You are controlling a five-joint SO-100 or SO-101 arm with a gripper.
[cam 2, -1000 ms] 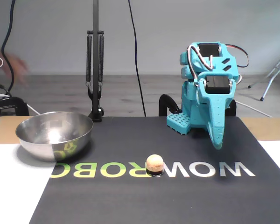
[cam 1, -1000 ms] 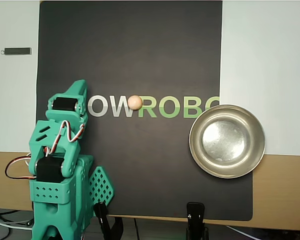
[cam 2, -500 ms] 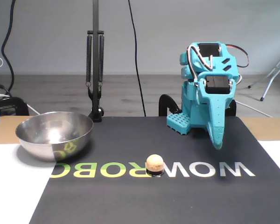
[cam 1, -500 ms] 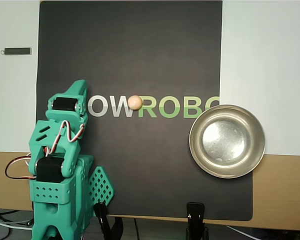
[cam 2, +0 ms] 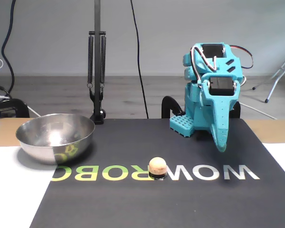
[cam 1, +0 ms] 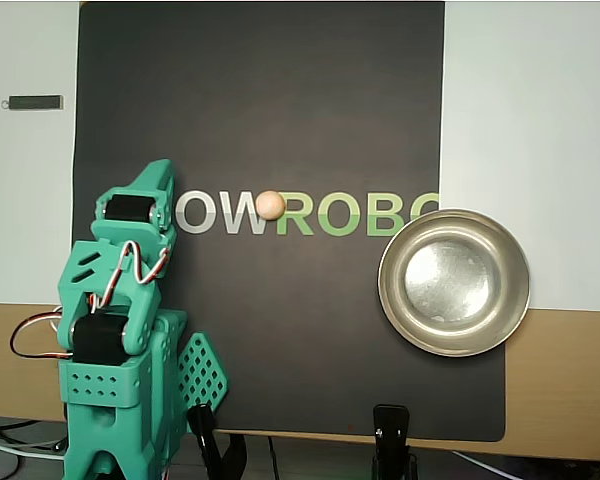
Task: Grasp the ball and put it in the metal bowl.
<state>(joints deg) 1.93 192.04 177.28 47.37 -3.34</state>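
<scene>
The task is judged to be at its start: nothing has been grasped yet. The ball [cam 1: 270, 205] is seen on the dark mat [cam 1: 260, 100], among the printed letters, well apart from the metal bowl [cam 1: 454, 282], which is empty. The arm [cam 2: 211, 90] is folded near its base, and the jaws [cam 2: 221, 145] are pointed downward, closed or nearly so, with nothing held or touched. A reach out over the ball, with the jaws opened, is called for next.

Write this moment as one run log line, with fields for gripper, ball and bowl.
gripper: shut, folded near base, holds nothing | ball: on mat lettering, untouched | metal bowl: empty, at mat edge | stage: reach not begun
</scene>
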